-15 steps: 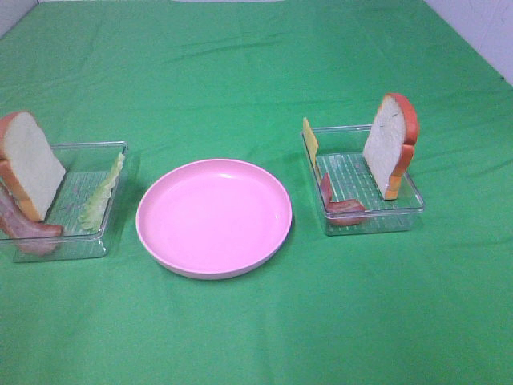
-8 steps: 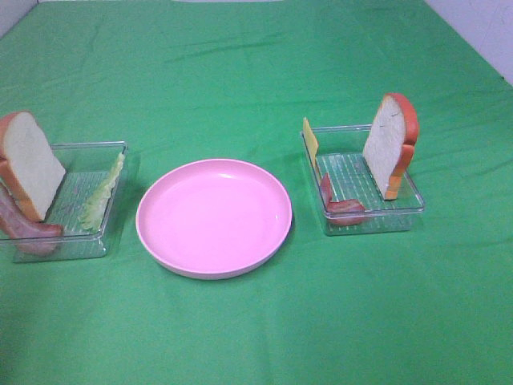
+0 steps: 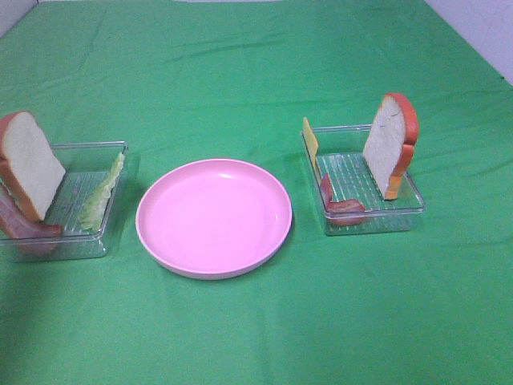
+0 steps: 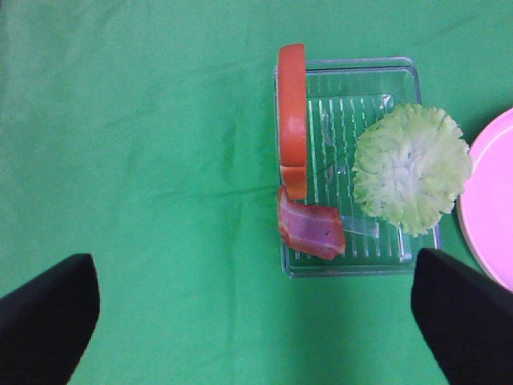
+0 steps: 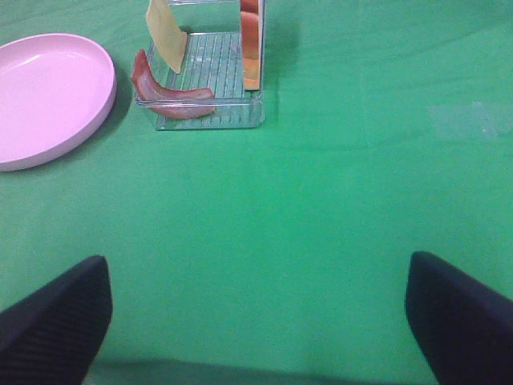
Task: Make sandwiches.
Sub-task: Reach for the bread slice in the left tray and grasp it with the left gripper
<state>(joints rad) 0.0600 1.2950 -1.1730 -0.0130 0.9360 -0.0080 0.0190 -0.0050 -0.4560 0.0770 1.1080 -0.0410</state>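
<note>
The left gripper is spread wide, its two black fingertips far apart at the corners of its wrist view and holding nothing, hanging above green cloth beside the left tray. The right gripper is spread just as wide and holds nothing, above bare cloth in front of the right tray. Neither gripper shows in the high view. The sandwich pieces lie unstacked, split between two clear trays. In the left tray, a left bread slice, white with an orange-brown crust, stands tilted at the side away from the plate. A pink-red left bacon strip lies curled at its foot, touching it, near the tray's front corner. A pale green frilly lettuce leaf leans on edge against the wall nearest the plate. In the right tray, a right bread slice stands almost upright along the side away from the plate. A thin yellow cheese slice stands at the back corner nearest the plate. A curved right bacon strip rests in the front corner on that same side. Between the two trays, close to both, sits a round pink plate. Everything rests on a green cloth that covers the table.
</note>
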